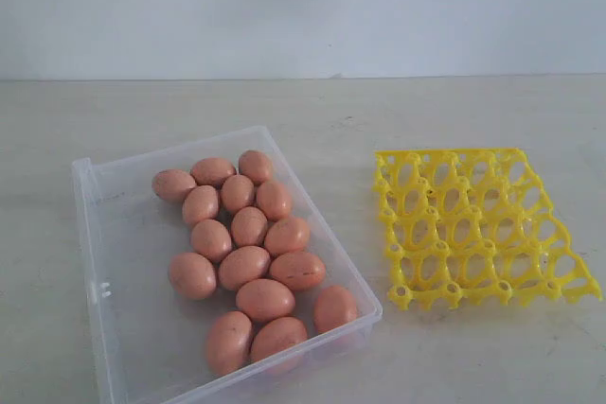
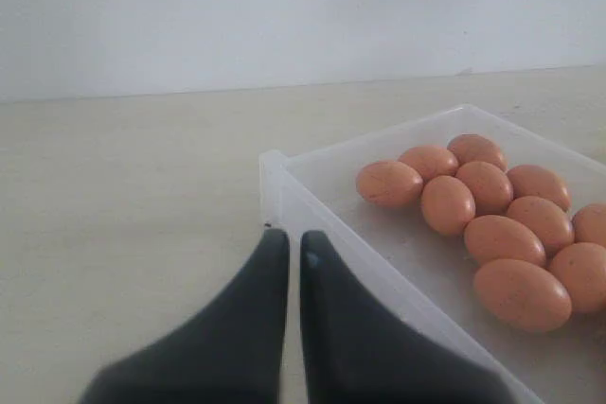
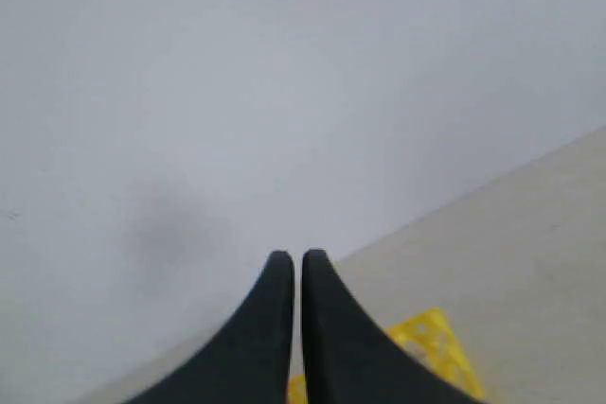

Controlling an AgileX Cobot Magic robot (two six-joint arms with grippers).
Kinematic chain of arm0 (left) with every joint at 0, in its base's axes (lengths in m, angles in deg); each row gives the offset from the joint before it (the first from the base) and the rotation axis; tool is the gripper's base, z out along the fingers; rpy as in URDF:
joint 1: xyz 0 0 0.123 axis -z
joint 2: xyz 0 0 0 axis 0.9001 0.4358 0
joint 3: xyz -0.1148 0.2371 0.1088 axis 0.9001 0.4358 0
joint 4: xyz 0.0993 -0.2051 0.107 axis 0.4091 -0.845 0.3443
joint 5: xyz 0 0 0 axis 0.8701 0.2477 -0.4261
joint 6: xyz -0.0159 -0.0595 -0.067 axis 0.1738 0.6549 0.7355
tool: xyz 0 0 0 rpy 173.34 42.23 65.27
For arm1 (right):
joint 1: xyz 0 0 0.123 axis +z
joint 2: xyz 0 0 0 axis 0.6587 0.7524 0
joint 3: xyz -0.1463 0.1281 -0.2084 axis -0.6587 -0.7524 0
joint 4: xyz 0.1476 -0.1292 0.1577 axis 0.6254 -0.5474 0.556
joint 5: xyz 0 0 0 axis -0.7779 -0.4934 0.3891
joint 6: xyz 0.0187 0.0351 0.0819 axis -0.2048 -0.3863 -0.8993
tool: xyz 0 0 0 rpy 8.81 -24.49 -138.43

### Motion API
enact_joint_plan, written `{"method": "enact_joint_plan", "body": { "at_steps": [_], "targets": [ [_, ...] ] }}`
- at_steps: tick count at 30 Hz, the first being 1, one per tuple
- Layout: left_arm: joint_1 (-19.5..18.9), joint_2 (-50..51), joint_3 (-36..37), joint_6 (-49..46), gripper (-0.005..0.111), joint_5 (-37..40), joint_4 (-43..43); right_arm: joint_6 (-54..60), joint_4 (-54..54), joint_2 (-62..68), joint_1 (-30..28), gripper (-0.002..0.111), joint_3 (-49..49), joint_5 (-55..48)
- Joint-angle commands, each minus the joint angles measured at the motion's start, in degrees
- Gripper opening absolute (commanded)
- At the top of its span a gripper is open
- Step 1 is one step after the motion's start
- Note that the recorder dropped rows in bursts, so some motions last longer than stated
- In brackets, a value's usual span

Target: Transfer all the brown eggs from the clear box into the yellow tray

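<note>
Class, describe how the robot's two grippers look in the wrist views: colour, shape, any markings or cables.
Both the left gripper and right gripper have two black fingers, broad at the base, curving inward to narrow rounded tips. No cables or markings show; the arms are unseen.

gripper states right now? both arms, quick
Left gripper: closed, holding nothing.
Right gripper: closed, holding nothing.

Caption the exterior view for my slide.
Brown eggs clustered in the clear box, left of the empty yellow tray.
</note>
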Motion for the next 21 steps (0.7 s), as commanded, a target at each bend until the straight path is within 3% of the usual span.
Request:
{"method": "enact_joint_plan", "body": {
  "at_steps": [1,5,7,12,16,21],
  "targets": [
    [0.3,-0.1,0.2,0.0,0.004,-0.5,0.1,-7.1,2.2,-0.3,-0.1,0.0,0.0,3.7],
    [0.3,-0.1,0.2,0.0,0.004,-0.5,0.1,-8.5,3.2,-0.3,-0.1,0.0,0.3,5.7],
    [0.3,-0.1,0.2,0.0,0.004,-0.5,0.1,-6.1,3.1,-0.3,-0.2,0.0,1.7,12.6],
    [0.3,-0.1,0.2,0.0,0.004,-0.5,0.1,18.0,7.2,7.5,-0.2,0.0,11.5,15.3],
    [0.3,-0.1,0.2,0.0,0.004,-0.5,0.1,36.7,12.0,26.5,-0.2,0.0,21.9,18.3],
    [0.3,-0.1,0.2,0.0,0.004,-0.5,0.1,33.7,11.8,56.0,-0.1,0.0,40.0,13.8]
  ]
}}
